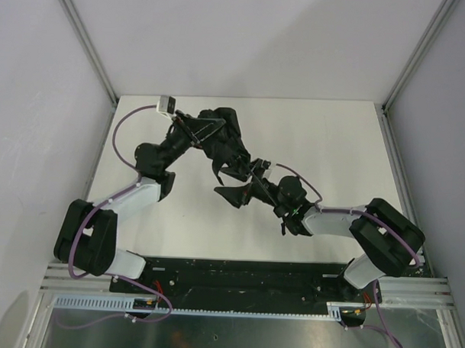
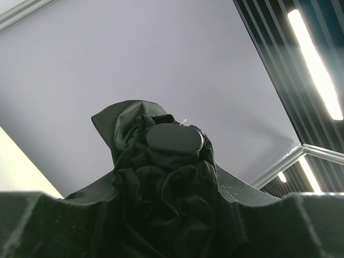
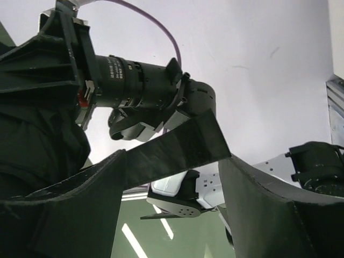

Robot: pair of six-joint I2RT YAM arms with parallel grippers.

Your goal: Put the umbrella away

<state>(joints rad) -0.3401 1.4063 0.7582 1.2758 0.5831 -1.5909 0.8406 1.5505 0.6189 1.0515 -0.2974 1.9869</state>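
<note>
**Gather the folds, then wrap the strap tight**

The all-black compact folding umbrella [image 1: 222, 139], its matte fabric crumpled into a loose bundle, sits between the two arms over the middle of the white surface [image 1: 333, 147], a little toward the far side. No part of it rests on the surface. The left arm's black fingers [image 2: 37, 223] press on either side of the bundle just below its round black end cap [image 2: 174, 138], which points upward. The flat black closure strap [image 3: 177, 148] stretches from the fabric across the gap between the right arm's black fingers [image 3: 269, 204], which stand spread and pinch nothing.

The step in hand looks like wrapping the strap. To do it well, the left grip should hold firm while the right fingers close on the strap near its free end. They can then pull it taut and lead it round the canopy, so loose folds are gathered under it rather than left bulging. A slack strap would probably let the panels spring out.

Count: one umbrella, one strap, one end cap, two arms, two pairs of fingers, one surface.
</note>
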